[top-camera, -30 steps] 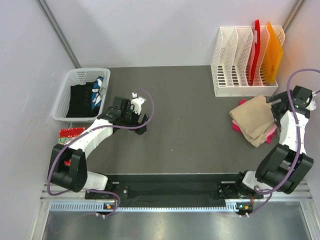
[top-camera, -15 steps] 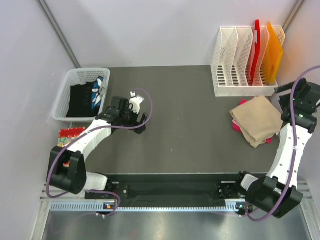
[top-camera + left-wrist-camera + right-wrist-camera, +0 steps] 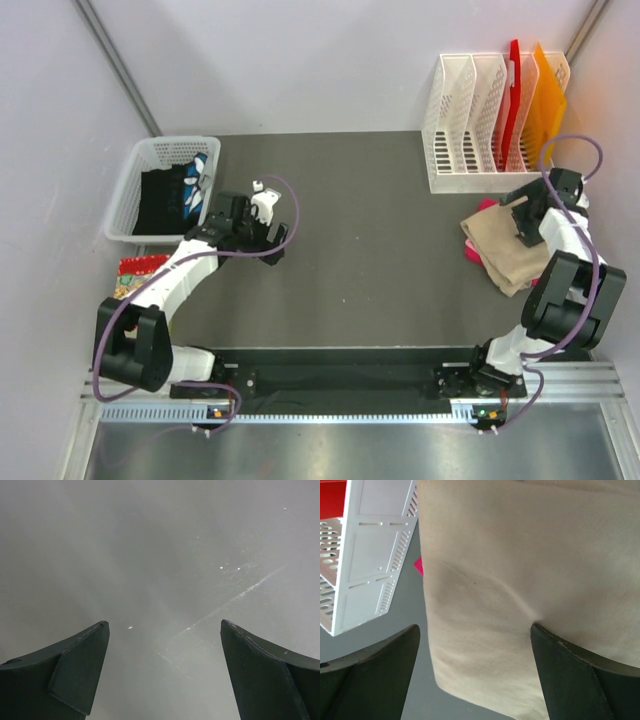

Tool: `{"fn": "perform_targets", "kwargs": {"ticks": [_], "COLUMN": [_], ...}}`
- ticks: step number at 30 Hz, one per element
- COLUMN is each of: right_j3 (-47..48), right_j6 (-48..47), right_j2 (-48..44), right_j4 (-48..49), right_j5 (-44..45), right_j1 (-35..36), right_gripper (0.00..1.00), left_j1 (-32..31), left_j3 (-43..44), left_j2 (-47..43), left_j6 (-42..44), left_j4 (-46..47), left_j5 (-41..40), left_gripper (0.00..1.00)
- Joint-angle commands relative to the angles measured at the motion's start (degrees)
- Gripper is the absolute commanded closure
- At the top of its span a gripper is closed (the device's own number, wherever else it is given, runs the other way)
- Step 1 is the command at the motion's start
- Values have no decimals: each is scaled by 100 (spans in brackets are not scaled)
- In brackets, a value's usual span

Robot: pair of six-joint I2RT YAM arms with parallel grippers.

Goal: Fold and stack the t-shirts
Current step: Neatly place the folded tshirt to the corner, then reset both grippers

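the right pincer (image 3: 522, 216) is hanging low over the tan t-shirt (image 3: 505, 250) with its two fingers standing wide apart, and it is not gripping anything. the tan t-shirt is lying folded right under this pincer and is filling most of the space between its fingers. one finger (image 3: 570, 675) is hovering above the cloth where a little dent is showing. the pink t-shirt (image 3: 472, 252) is lying under the tan one, and only small bits are peeking out near the pincer's other finger. the white rack (image 3: 480, 130) with the red sheet (image 3: 513, 90) is standing just past this pincer. the left pincer (image 3: 272, 235) is sitting well apart from the shirts. its fingers are spread wide too, and only the bare dark table (image 3: 165, 555) is showing under it.
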Motion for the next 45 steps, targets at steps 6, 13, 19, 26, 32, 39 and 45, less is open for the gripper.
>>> {"fn": "perform_targets", "kwargs": {"ticks": [6,13,19,26,32,39,45], "right_j3": [-1,-651,-1205,-1678,-2443,-2313,-1909], "right_j6": [-114,-404,-474,-896,-1440,-1898,-2074], "right_j2": [345,-321,-1858,-3117,-3575,-2909,-2433], "right_j4": [258,1821,3739,3756,3679,3520,3335], "right_j5": [504,-1453,-3266,-3207,-1934,-457,-7], "right_j1": [103,401,1087,2656,4134,5297,5790], "right_gripper": [7,3,0,0,0,0,0], "left_j1": [127,233,347,417,417,444,514], "left_j3": [-34,-183,-78,-174,-174,-438,-517], "left_j2": [-571,-870,-976,-1134,-897,-932,-915], "left_j6": [229,264,194,71,-61,-79,-79], "left_j4": [53,62,80,343,466,739,862], "left_j5": [-300,-520,-661,-740,-819,-916,-846], "left_gripper": [2,1,1,1,1,1,1]}}
